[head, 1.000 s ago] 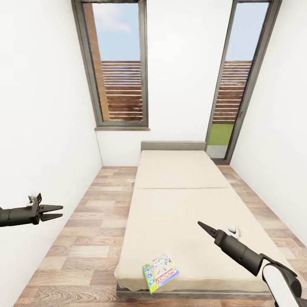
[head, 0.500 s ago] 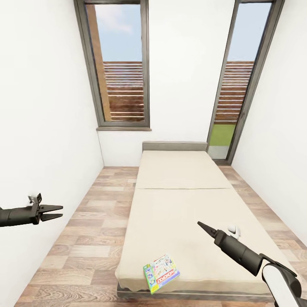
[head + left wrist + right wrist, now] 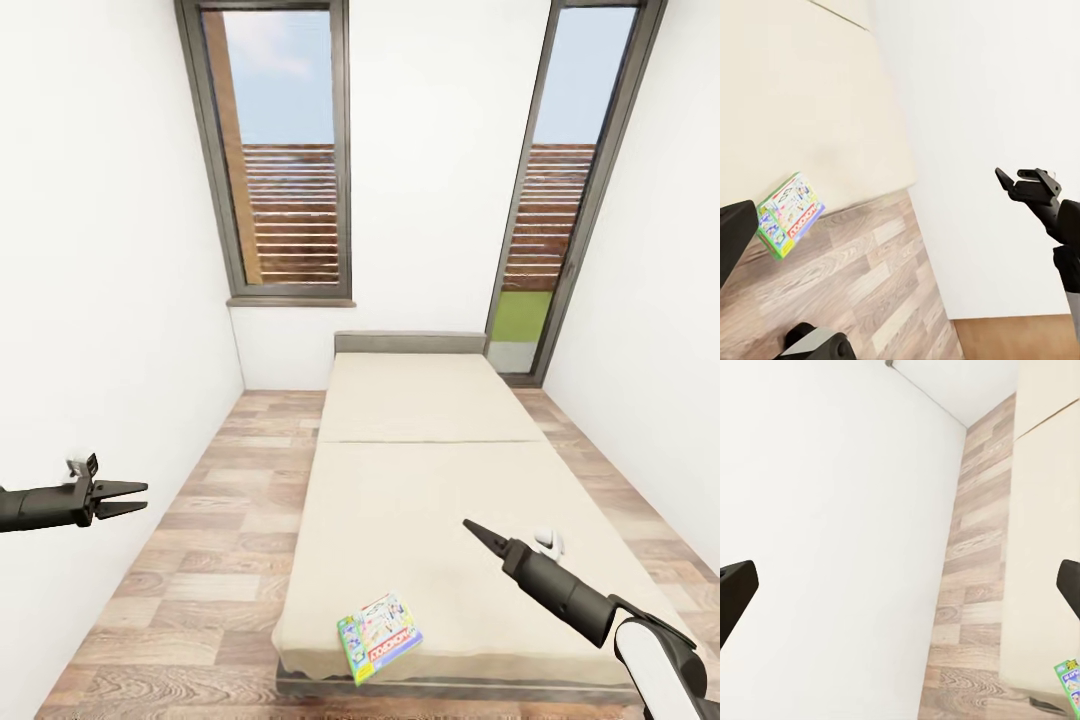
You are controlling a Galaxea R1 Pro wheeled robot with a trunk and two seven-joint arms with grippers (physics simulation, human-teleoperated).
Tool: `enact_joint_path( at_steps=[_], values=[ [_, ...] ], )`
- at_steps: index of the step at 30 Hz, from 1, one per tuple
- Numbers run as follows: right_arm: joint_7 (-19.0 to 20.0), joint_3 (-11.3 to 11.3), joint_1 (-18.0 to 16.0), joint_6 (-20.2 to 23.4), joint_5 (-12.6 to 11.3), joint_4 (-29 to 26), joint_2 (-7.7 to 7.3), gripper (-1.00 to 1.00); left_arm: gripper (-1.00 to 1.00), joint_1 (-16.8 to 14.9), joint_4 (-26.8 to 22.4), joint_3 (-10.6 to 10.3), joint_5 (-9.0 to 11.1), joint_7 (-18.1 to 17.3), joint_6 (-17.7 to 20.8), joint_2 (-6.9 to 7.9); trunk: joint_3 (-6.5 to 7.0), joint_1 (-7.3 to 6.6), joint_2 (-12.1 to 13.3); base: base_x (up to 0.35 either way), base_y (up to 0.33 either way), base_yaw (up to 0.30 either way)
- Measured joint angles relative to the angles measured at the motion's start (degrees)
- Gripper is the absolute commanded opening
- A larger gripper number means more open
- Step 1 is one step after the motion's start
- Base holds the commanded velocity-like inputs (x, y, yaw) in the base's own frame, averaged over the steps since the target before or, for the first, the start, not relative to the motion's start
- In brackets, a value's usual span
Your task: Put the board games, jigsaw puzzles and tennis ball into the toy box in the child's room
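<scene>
A flat, glossy, colourful board game [image 3: 378, 637] lay at the near edge of the long beige bed [image 3: 420, 480], above wood-plank floor [image 3: 200, 560]. The left gripper [image 3: 132, 498] and right gripper [image 3: 474, 530] hovered with jaws released. Only the camera had shifted slightly.

matt cloth bed [image 3: 420, 480], seemingly wood-plank floor [image 3: 200, 560].

Slim black forearms, tapered black left gripper [image 3: 135, 498], white-shelled right arm segment [image 3: 660, 660]

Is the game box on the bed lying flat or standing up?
Lying flat. The board game rests face up on the bed, near its foot edge.
</scene>
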Motion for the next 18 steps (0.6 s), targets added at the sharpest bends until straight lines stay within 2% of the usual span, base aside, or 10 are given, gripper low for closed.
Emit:
enact_joint_path(
  at_steps=[11,18],
  values=[
    [-0.1,0.0,0.0,0.0,-0.1,0.2,0.08,1.00,1.00,0.0,0.0,0.0,0.1,0.0,0.0,0.00,0.00,-0.01,0.0,-0.066,0.033,0.000],
    [-2.1,-0.1,-0.1,0.2,-0.6,1.8,0.09,1.00,1.00,0.0,0.0,0.0,0.1,0.0,0.0,0.00,-0.01,-0.01,0.0,-0.008,0.004,0.000]
  ],
)
